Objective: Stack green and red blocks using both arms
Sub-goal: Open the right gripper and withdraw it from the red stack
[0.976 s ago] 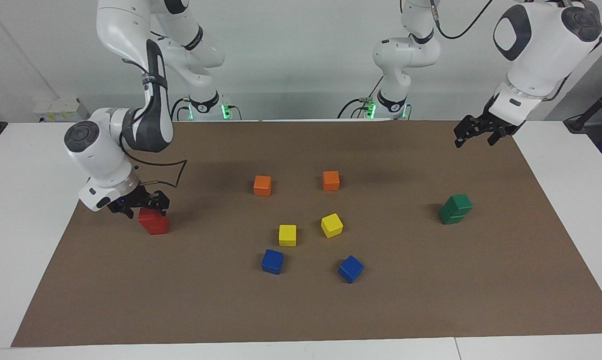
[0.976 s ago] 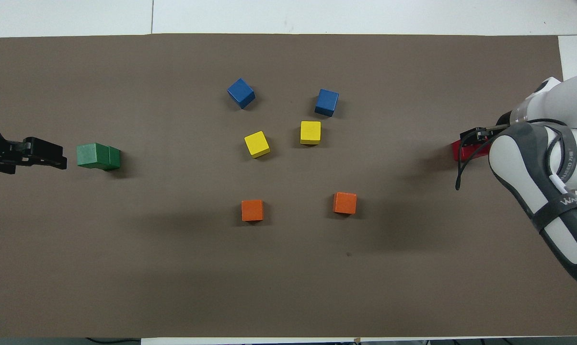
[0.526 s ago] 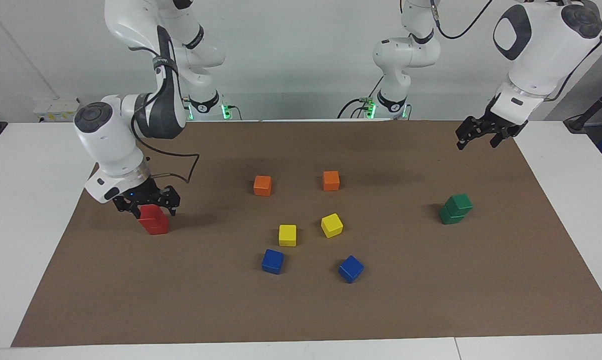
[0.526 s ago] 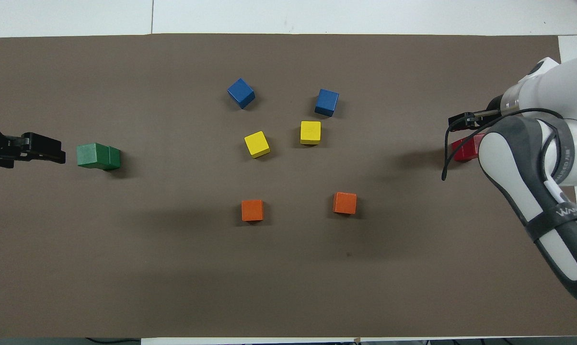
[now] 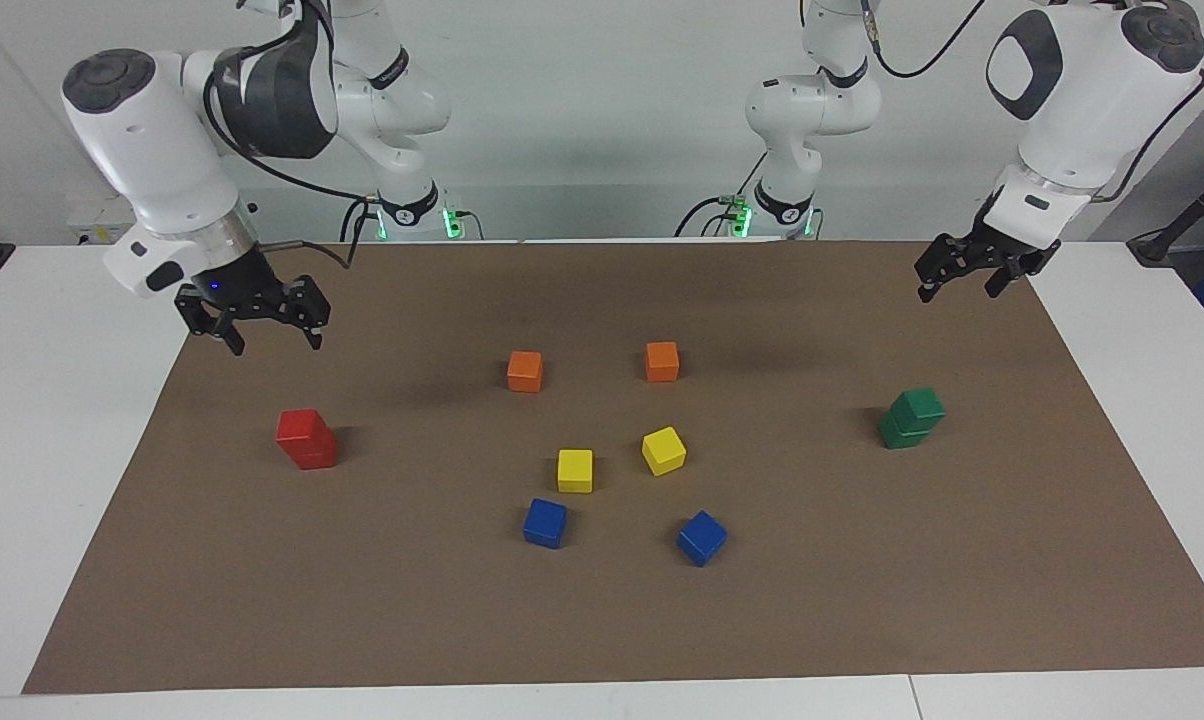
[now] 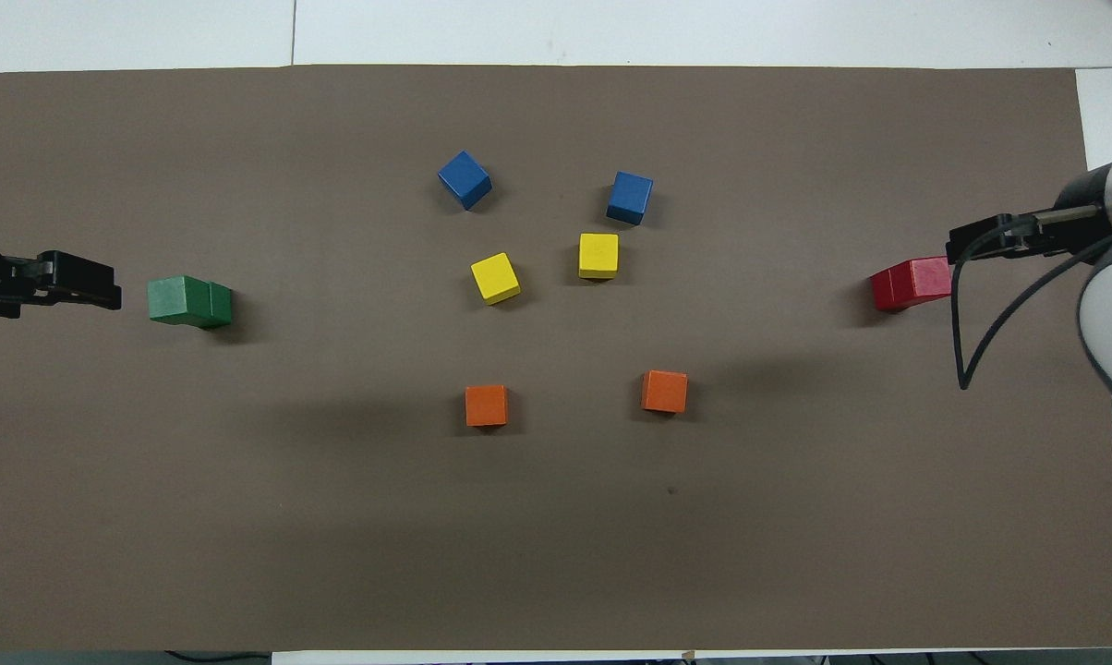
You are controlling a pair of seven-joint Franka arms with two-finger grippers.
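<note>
Two red blocks [image 5: 307, 438] [image 6: 909, 284] stand stacked one on the other at the right arm's end of the brown mat. Two green blocks [image 5: 911, 418] [image 6: 189, 302] are stacked the same way at the left arm's end, the top one slightly askew. My right gripper [image 5: 275, 343] [image 6: 967, 245] hangs open and empty, high over the mat, well clear of the red stack. My left gripper [image 5: 957, 290] [image 6: 103, 294] also hangs open and empty over the mat's end, apart from the green stack.
In the middle of the mat [image 5: 862, 560] lie two orange cubes [image 5: 525, 371] [image 5: 662, 361], two yellow cubes [image 5: 575, 470] [image 5: 664, 450] and two blue cubes [image 5: 545, 523] [image 5: 702, 538]. White table [image 5: 42, 420] surrounds the mat.
My right gripper has lifted up and away from the red stack, empty, leaving both red blocks standing. The left gripper has barely shifted.
</note>
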